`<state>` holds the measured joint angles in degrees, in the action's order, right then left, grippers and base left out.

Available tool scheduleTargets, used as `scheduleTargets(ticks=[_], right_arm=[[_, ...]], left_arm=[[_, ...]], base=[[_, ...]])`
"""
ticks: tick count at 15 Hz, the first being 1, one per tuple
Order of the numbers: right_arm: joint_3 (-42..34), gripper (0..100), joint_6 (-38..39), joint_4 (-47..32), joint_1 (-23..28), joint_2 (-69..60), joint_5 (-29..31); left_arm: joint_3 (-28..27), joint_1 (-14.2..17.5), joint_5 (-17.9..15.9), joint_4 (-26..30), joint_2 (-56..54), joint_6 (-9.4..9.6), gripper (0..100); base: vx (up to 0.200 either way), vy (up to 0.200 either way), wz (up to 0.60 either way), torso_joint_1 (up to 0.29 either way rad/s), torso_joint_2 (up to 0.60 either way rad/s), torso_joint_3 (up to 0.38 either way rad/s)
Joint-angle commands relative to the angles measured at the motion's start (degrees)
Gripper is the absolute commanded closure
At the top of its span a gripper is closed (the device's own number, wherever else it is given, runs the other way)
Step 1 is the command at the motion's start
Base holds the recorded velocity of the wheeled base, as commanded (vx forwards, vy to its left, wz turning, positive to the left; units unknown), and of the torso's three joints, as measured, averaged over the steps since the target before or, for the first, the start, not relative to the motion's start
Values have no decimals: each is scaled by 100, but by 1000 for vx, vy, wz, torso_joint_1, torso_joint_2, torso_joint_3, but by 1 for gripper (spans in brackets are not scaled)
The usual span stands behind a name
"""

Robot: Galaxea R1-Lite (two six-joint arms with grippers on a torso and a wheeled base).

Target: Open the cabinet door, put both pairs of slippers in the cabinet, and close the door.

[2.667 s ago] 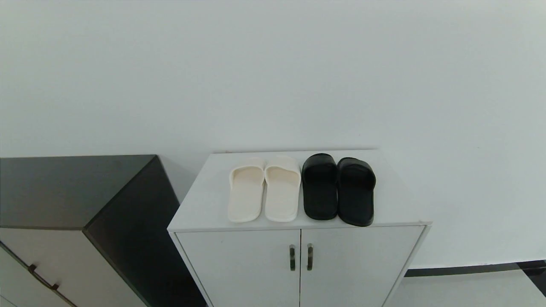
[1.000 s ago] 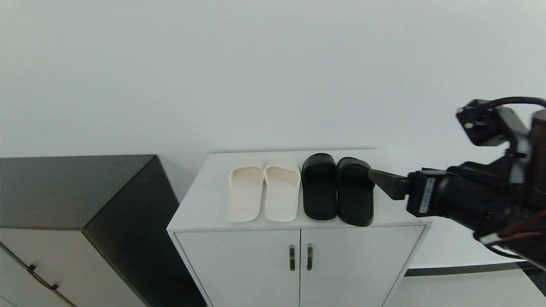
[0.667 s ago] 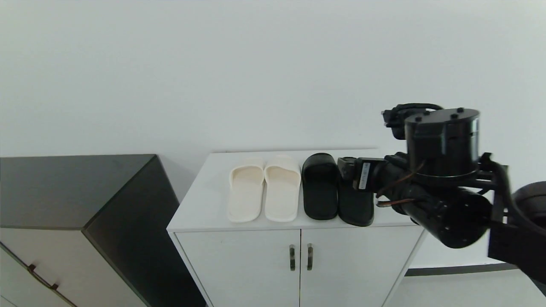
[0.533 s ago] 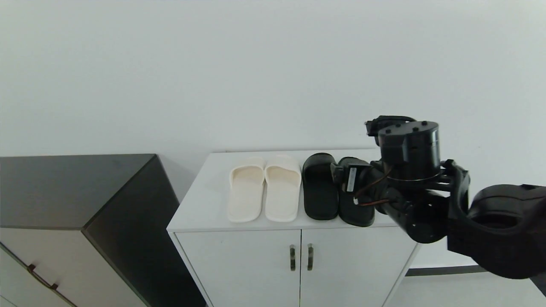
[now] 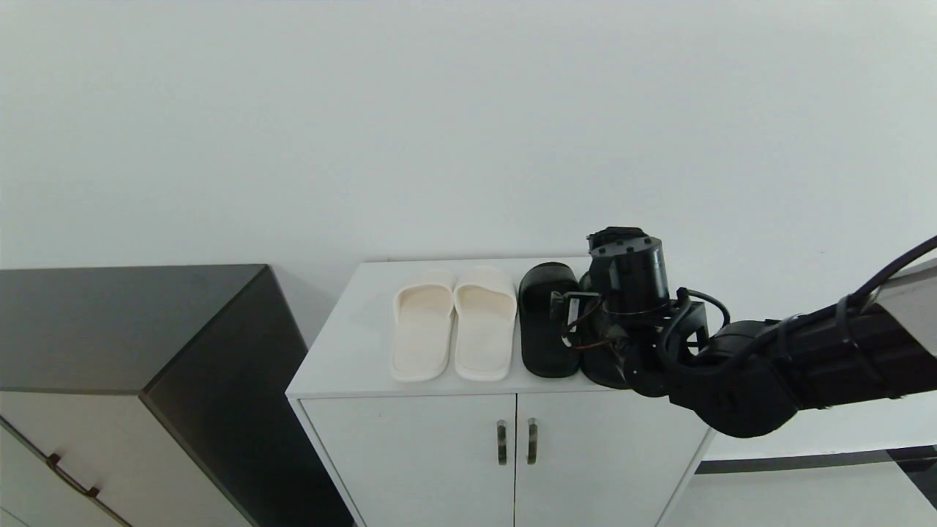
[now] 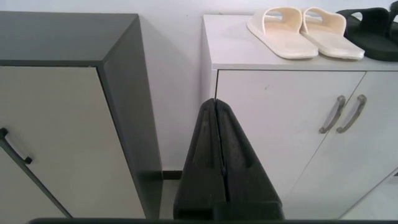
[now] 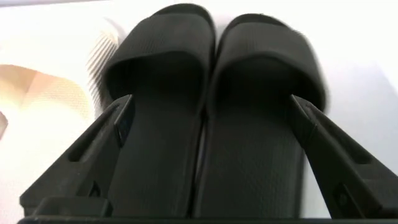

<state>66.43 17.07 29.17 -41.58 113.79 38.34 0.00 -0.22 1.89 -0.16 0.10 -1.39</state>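
Atop the cabinet, the right claw gapes over both black slippers.

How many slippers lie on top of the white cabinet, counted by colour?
cream moulded-plastic slide slippers: 2
black moulded-plastic slide slippers: 2
Total: 4

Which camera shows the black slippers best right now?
Right wrist: both black slippers close up, framed by the open right gripper. Head: the arm hides most of one. Left wrist: part of the pair.
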Motion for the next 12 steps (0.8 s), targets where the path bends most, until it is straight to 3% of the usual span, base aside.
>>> scheduleTargets(ticks=[1, 12], right_arm=[[248, 0, -10, 1, 54, 355, -2], [1610, 0, -283, 10, 625, 1638, -99]], left_arm=[[0, 4, 4, -2, -1, -2, 100], [0, 4, 4, -2, -1, -10, 100]], base=[[0, 0, 0, 0, 0, 0], [0, 0, 0, 0, 0, 0]])
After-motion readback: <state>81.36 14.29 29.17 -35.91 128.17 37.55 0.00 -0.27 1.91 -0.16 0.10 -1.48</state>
